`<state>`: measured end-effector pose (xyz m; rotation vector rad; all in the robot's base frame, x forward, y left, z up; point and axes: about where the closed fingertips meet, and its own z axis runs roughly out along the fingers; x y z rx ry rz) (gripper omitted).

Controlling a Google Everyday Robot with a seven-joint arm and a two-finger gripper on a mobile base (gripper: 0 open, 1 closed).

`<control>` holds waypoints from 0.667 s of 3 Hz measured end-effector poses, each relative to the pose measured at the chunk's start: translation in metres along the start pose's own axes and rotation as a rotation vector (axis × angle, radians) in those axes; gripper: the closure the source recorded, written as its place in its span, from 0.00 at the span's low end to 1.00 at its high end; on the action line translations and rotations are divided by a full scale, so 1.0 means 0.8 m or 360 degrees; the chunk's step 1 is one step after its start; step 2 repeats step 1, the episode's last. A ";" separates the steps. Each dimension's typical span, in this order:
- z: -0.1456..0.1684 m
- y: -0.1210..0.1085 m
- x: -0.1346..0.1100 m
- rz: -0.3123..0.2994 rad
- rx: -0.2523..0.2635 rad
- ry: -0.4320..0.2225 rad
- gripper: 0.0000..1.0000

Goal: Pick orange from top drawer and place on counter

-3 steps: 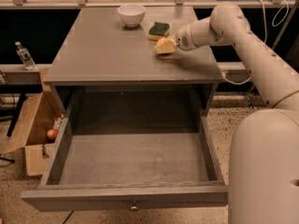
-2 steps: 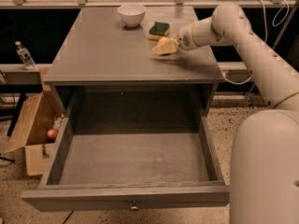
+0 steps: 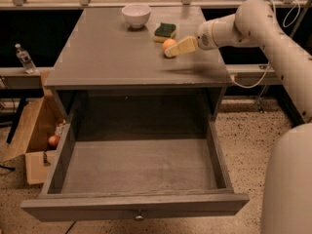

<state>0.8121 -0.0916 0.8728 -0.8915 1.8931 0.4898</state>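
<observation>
Evidently the placing step is in hand: the gripper (image 3: pixel 173 49) sits low over the counter (image 3: pixel 107 57), with the orange (image 3: pixel 169 43) right at its tip on the far side, on the surface. It has let go of the fruit. The top drawer (image 3: pixel 97 206) stands open well below it, with no fruit inside. Next comes a straight lift away, lest the orange roll.

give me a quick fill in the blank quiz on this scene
1. The orange lies on the ___, right by the pincer.
2. The top drawer stands ___, not shut.
3. The white ___ stands left of the green sponge.

Missing words: counter; open; bowl.
</observation>
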 end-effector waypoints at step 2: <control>-0.078 -0.006 -0.012 0.0009 0.0183 -0.0052 0.00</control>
